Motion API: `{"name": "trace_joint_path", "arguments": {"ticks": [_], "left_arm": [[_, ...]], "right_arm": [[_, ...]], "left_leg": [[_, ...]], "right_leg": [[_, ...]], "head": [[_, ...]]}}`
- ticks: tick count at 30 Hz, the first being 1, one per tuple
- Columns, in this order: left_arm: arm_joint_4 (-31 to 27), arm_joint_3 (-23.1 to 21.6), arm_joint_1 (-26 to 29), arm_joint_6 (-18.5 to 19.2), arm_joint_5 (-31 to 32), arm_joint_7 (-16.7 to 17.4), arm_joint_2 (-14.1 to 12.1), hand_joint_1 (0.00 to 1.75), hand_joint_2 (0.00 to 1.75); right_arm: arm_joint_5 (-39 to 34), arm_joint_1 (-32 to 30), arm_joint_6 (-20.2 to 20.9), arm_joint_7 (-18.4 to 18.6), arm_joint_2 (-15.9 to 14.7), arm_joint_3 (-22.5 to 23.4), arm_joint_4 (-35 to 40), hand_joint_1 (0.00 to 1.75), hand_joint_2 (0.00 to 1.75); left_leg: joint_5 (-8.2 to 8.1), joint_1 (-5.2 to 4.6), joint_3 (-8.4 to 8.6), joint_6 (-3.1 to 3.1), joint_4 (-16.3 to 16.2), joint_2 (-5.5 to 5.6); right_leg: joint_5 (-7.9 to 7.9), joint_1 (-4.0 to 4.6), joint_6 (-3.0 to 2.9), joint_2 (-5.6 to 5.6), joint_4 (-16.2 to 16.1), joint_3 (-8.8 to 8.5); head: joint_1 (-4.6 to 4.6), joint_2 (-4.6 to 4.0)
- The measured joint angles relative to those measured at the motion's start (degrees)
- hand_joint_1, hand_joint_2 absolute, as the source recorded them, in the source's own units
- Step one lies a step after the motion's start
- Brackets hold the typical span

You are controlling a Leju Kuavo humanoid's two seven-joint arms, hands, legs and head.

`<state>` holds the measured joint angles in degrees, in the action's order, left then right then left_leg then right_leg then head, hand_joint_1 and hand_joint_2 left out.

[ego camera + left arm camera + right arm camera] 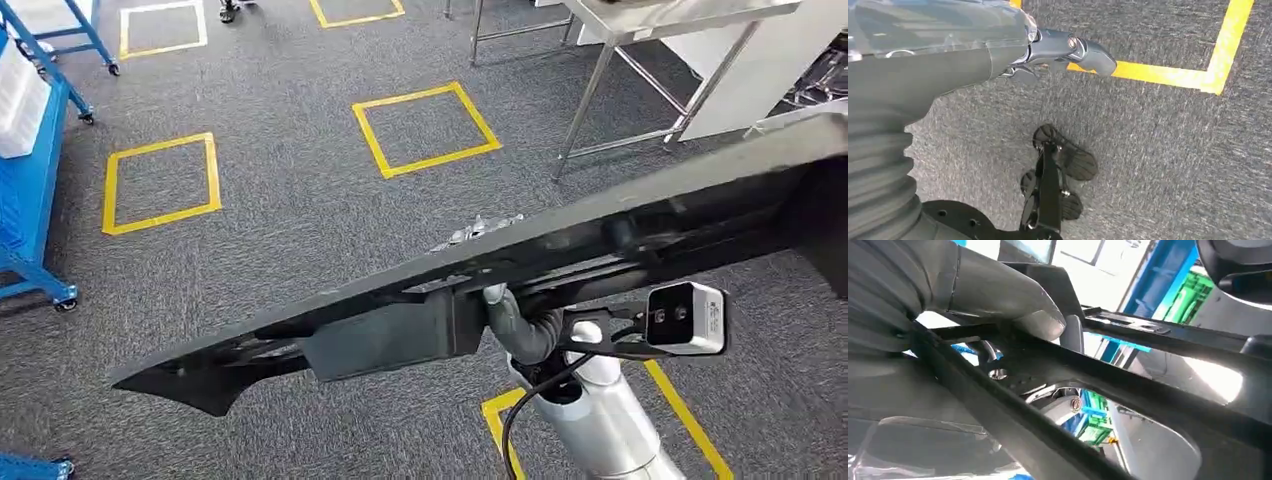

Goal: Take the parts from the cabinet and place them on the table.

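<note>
Long black part [560, 250] hides most of right robot hand [520, 325].

Right arm [600, 420] rises from below — its hand [998, 305] grips a long black part [520, 260]. Left hand [1068, 50] hangs floorward, holding nothing, fingers curled.

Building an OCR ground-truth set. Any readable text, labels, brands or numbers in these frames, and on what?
No text is legible.
Wrist camera module: a small dark marking on its side face, too small to read.
Long black part held by the right robot hand: no label visible.
Left robot hand: a small round emblem, no letters readable.
Yellow floor tape: plain squares, no numbers.
</note>
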<state>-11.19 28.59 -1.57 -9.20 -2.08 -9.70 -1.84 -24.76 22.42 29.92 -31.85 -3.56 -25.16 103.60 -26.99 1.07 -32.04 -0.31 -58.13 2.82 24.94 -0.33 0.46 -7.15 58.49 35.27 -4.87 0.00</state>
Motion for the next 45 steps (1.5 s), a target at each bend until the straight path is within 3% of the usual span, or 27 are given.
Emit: {"name": "trace_joint_path", "arguments": {"ticks": [1, 2, 3, 5, 6, 7, 9, 10, 11, 14, 16, 18, 21, 22, 24, 25, 26, 27, 31, 33, 34, 36, 37, 40, 41, 42, 45], "left_arm": [[0.0, 0.0, 0.0, 0.0, 0.0, 0.0, 0.1, 0.00, 1.75], [0.0, 0.1, 0.0, 0.0, -0.1, 0.0, 0.1, 0.00, 1.75], [0.0, 0.2, 0.0, -0.1, -0.1, 0.1, 0.1, 0.00, 1.75], [0.0, 0.2, 0.2, -0.3, -0.1, 0.2, 0.1, 0.00, 1.75], [0.0, 0.2, 0.3, -0.4, -0.1, 0.3, 0.1, 0.00, 1.75], [0.0, 0.3, 0.2, -0.4, -0.1, 0.3, 0.1, 0.00, 1.75], [0.0, 0.3, 0.1, -0.4, 0.1, 0.3, 0.1, 0.00, 1.75], [0.0, 0.3, 0.1, -0.3, 0.2, 0.3, 0.1, 0.00, 1.75], [0.0, 0.3, 0.1, -0.3, 0.4, 0.2, 0.1, 0.00, 1.75], [0.0, 0.3, 0.1, -0.2, 0.8, 0.3, 0.1, 0.00, 1.75], [0.0, 0.3, -0.1, -0.2, 1.0, 0.4, 0.1, 0.00, 1.75], [0.0, 0.3, -0.1, -0.2, 1.2, 0.5, 0.2, 0.00, 1.75], [0.0, 0.3, 0.2, -0.2, 1.3, 0.5, 0.1, 0.00, 1.75], [0.0, 0.3, 0.2, -0.2, 1.4, 0.5, 0.1, 0.00, 1.75], [0.0, 0.3, 0.2, 0.0, 1.5, 0.5, 0.1, 0.00, 1.75], [0.0, 0.4, 0.1, 0.0, 1.6, 0.5, 0.0, 0.00, 1.75], [0.0, 0.4, 0.2, 0.0, 1.6, 0.5, 0.0, 0.00, 1.75], [0.0, 0.4, 0.3, 0.1, 1.6, 0.5, 0.0, 0.00, 1.75], [0.0, 0.4, -0.1, 0.1, 1.6, 0.4, 0.0, 0.00, 1.75], [0.0, 0.4, -0.1, 0.2, 1.6, 0.4, 0.0, 0.00, 1.75], [0.0, 0.4, 0.1, 0.2, 1.6, 0.4, 0.0, 0.00, 1.75], [0.0, 0.4, 0.2, 0.3, 1.7, 0.4, 0.0, 0.00, 1.75], [0.0, 0.4, 0.2, 0.4, 1.8, 0.4, 0.0, 0.00, 1.75], [0.0, 0.4, 0.0, 0.6, 1.8, 0.4, 0.0, 0.00, 1.75], [0.0, 0.4, 0.0, 0.6, 1.8, 0.3, 0.0, 0.00, 1.75], [0.0, 0.4, 0.0, 0.6, 1.9, 0.3, 0.0, 0.00, 1.75], [0.0, 0.6, -0.2, 0.6, 2.1, 0.4, 0.0, 0.00, 1.75]], "right_arm": [[0.0, -0.1, 0.0, 0.0, 0.0, 0.0, 0.0, 1.75, 1.75], [-0.1, 0.1, 0.0, -0.1, 0.0, 0.0, 0.0, 1.75, 1.75], [-0.1, 0.1, 0.0, -0.1, 0.0, 0.0, 0.0, 1.75, 1.75], [-0.1, -0.1, 0.1, -0.1, 0.0, -0.1, 0.0, 1.75, 1.75], [-0.1, -0.1, 0.0, -0.1, 0.0, -0.1, -0.1, 1.75, 1.75], [-0.2, -0.1, 0.0, -0.1, 0.0, -0.1, -0.2, 1.75, 1.75], [-0.4, -0.1, 0.0, -0.1, 0.0, -0.1, -0.3, 1.75, 1.75], [-0.5, 0.0, 0.0, -0.1, 0.0, -0.1, -0.3, 1.75, 1.75], [-0.6, 0.0, 0.0, -0.2, 0.0, -0.1, -0.3, 1.75, 1.75], [-0.9, 0.0, 0.1, -0.6, 0.0, -0.1, -0.3, 1.75, 1.75], [-1.0, -0.1, 0.1, -0.8, 0.0, 0.2, -0.2, 1.75, 1.75], [-1.2, 0.2, 0.1, -0.8, 0.0, 0.3, -0.2, 1.75, 1.75], [-1.4, 0.2, 0.1, -0.8, -0.1, 0.4, -0.4, 1.75, 1.75], [-1.5, 0.1, 0.1, -0.8, -0.1, 0.4, -0.4, 1.75, 1.75], [-1.7, 0.0, 0.1, -0.9, -0.1, 0.5, -0.5, 1.75, 1.75], [-1.8, -0.1, 0.2, -1.3, -0.2, 0.5, -0.5, 1.75, 1.75], [-1.9, -0.2, 0.3, -1.5, -0.2, 0.5, -0.5, 1.75, 1.75], [-1.9, -0.3, 0.3, -1.7, -0.2, 0.6, -0.5, 1.75, 1.75], [-1.9, -0.9, 0.3, -1.9, -0.6, 0.7, -0.5, 1.75, 1.75], [-1.9, -0.9, 0.3, -1.9, -0.7, 0.9, -0.5, 1.75, 1.75], [-1.9, -0.9, 0.3, -1.9, -0.7, 0.9, -0.5, 1.75, 1.75], [-1.9, -1.4, 0.3, -2.2, -0.8, 0.9, -0.7, 1.75, 1.75], [-1.9, -1.7, 0.3, -2.4, -0.9, 1.0, -0.8, 1.75, 1.75], [-1.8, -2.2, 0.7, -3.1, -1.0, 1.2, -0.8, 1.75, 1.75], [-1.5, -2.1, 1.0, -3.3, -1.0, 1.3, -0.8, 1.75, 1.75], [-1.0, -2.1, 1.0, -3.3, -1.0, 1.3, -0.8, 1.75, 1.75], [0.9, -2.0, 1.0, -3.3, -1.0, 1.3, -0.8, 1.75, 1.75]], "left_leg": [[0.41, 0.34, 0.21, 0.58, 0.5, -0.95], [0.58, 0.20, 0.33, 0.86, 0.9, -1.47], [0.60, 0.01, 0.23, 1.25, 0.9, -2.15], [0.48, -0.22, 0.15, 1.41, 0.9, -3.50], [0.45, -0.27, 0.13, 1.44, 0.8, -4.16], [0.41, -0.28, 0.16, 1.42, 0.8, -4.83], [0.22, -0.31, 0.38, 1.24, 0.8, -5.95], [0.09, -0.33, 0.60, 1.08, 0.8, -6.41], [-0.10, -0.56, 0.76, 0.78, 0.8, -6.74], [-0.48, -0.85, 0.93, -0.08, 0.7, -8.29], [-1.13, -0.75, 1.04, -0.71, 0.5, -8.91], [-4.46, -0.39, -0.97, -1.06, -4.8, -4.78], [-9.09, -0.37, -7.40, -1.61, -17.6, -3.36], [-8.26, -0.34, -7.77, -1.65, -17.8, -3.36], [-3.17, -0.05, -4.95, -1.68, -10.7, -3.21], [-0.32, 0.19, -2.48, -1.72, -5.1, -2.32], [0.36, 0.69, -1.12, -1.78, -1.5, 0.69], [-0.29, 0.66, -0.61, -1.53, -0.5, 1.94], [0.22, 0.64, -0.75, 0.19, -0.3, -0.48], [0.38, 0.41, -0.52, 1.00, 0.0, -1.71], [0.34, 0.25, -0.56, 1.08, 0.0, -2.32], [0.20, 0.00, -0.59, 1.26, 0.0, -3.83], [0.15, -0.05, -0.56, 1.32, -0.1, -4.51], [-0.18, -0.13, -0.12, 1.09, -0.1, -6.16], [-0.36, -0.19, 0.19, 0.89, -0.1, -6.62], [-0.57, -0.59, 0.24, 0.53, -0.1, -6.97], [-0.60, -0.44, 0.65, -0.29, 0.2, -8.46]], "right_leg": [[0.45, -0.20, 0.09, 0.32, 0.5, 0.15], [2.03, 0.23, 0.30, 3.50, 2.5, 1.10], [4.42, 0.17, 0.58, 5.25, 6.5, 3.03], [8.14, -0.07, 0.92, 6.48, 15.4, 7.20], [8.48, -0.12, 1.00, 6.61, 17.7, 8.31], [7.45, -0.20, 1.04, 6.74, 17.1, 8.00], [2.98, -0.27, 0.87, 7.40, 8.8, 3.50], [1.00, -0.17, 0.59, 8.52, 3.6, 0.57], [1.19, 0.33, 0.12, 11.46, 0.0, -1.27], [1.16, 0.93, -0.87, 9.95, -0.2, -0.93], [0.66, 0.18, -1.66, 8.61, -1.1, -1.43], [0.54, 0.17, -2.25, 7.76, -1.2, -1.54], [0.55, 0.17, -2.31, 5.68, -1.1, -1.47], [0.55, 0.13, -2.30, 4.98, -1.0, -1.51], [0.69, 0.01, -2.08, 3.44, -0.8, -1.61], [0.87, -0.06, -1.80, 2.77, -0.4, -1.67], [1.08, -0.11, -1.46, 2.29, -0.1, -1.37], [1.17, 0.14, -1.05, 1.63, 0.6, -0.73], [0.70, -0.27, 0.49, -0.55, 0.3, -0.08], [3.54, 0.02, 0.78, 4.63, 4.1, 1.57], [5.81, -0.06, 1.01, 6.04, 8.4, 3.62], [9.07, -0.17, 1.21, 6.79, 17.3, 7.88], [8.68, -0.21, 1.26, 6.82, 18.3, 8.49], [2.20, -0.18, 0.79, 7.69, 6.6, 2.29], [0.61, 0.12, 0.31, 9.85, 1.0, -0.82], [1.40, 0.92, -0.17, 11.41, 0.0, -1.27], [1.16, 1.03, -0.70, 9.42, 0.0, -0.82]], "head": [[0.00, 0.00], [0.02, 0.00], [0.00, 0.00], [0.02, 0.00], [0.00, 0.00], [0.02, 0.00], [0.02, 0.00], [0.02, 0.00], [0.02, 0.00], [0.00, 0.00], [0.00, 0.00], [-0.02, 0.00], [0.00, 0.00], [0.00, 0.00], [0.00, 0.00], [0.00, 0.00], [0.00, 0.00], [0.00, 0.00], [0.00, 0.00], [0.02, 0.00], [0.02, 0.00], [0.00, 0.00], [0.00, 0.00], [0.00, 0.00], [0.02, 0.00], [0.02, 0.00], [0.00, 0.00]]}}
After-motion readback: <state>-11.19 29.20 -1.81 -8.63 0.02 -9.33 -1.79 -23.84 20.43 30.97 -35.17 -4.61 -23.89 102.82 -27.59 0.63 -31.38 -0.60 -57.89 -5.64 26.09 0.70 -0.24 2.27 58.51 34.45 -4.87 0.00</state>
